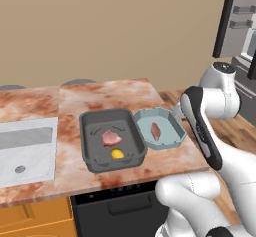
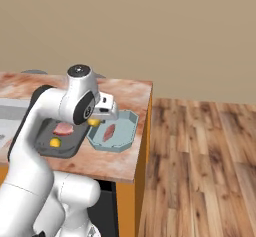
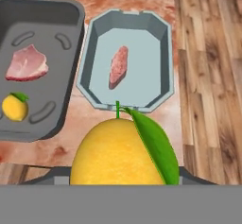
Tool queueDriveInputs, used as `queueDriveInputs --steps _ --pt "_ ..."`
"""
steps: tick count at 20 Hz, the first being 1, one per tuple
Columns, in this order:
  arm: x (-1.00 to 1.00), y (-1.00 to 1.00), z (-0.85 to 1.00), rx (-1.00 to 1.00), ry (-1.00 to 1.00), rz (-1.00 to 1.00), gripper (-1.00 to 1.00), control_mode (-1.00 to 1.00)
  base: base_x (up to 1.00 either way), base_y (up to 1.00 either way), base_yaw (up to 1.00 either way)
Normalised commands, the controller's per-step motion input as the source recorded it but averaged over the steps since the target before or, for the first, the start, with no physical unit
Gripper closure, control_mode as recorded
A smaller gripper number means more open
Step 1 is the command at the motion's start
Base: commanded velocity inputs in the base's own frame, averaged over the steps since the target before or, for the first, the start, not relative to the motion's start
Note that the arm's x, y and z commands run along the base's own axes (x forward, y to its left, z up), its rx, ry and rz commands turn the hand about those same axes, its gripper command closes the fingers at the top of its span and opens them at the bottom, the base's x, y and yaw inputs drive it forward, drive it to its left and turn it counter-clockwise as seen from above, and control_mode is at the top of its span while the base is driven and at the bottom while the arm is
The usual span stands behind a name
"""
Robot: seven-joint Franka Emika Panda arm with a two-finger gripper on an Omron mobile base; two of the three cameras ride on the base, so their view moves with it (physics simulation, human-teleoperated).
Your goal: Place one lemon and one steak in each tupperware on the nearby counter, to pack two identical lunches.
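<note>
My gripper (image 2: 96,119) is shut on a lemon (image 3: 118,157) with a green leaf, held above the counter (image 1: 110,93) at the near edge of the pale teal tupperware (image 3: 165,53). An elongated steak (image 3: 118,66) lies in that teal tupperware. To its left, the dark grey tupperware (image 3: 71,10) holds a rounder steak (image 3: 27,63) and a second lemon (image 3: 15,107). From the left base view, the grey tupperware (image 1: 87,146) and the teal tupperware (image 1: 167,116) sit side by side near the counter's right end. The held lemon hides my fingertips.
A white-grey sink is set into the counter left of the containers. The counter ends just right of the teal container, with wooden floor (image 2: 200,156) beyond. A dark panel (image 1: 120,206) sits below the counter front. A tall dark appliance (image 1: 240,21) stands at far right.
</note>
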Motion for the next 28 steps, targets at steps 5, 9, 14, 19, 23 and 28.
queueDriveInputs --steps 5,9,14,19,23,28 --pt "0.64 0.00 -0.40 0.00 0.00 0.00 1.00 -1.00 0.00 0.00 0.00" --pt "0.59 0.00 -0.30 0.00 0.04 0.00 1.00 -1.00 0.00 0.00 0.00" --pt "0.50 0.00 -0.28 -0.01 0.08 0.00 1.00 -1.00 0.00 0.00 0.00" --pt "0.41 -0.01 -0.30 -0.02 0.03 0.00 1.00 -1.00 0.00 0.00 0.00" --pt "0.26 -0.13 -0.41 -0.01 0.00 0.00 1.00 -1.00 0.00 0.00 0.00" --pt "0.18 -0.16 -0.44 -0.01 0.00 0.00 1.00 -1.00 0.00 0.00 0.00"
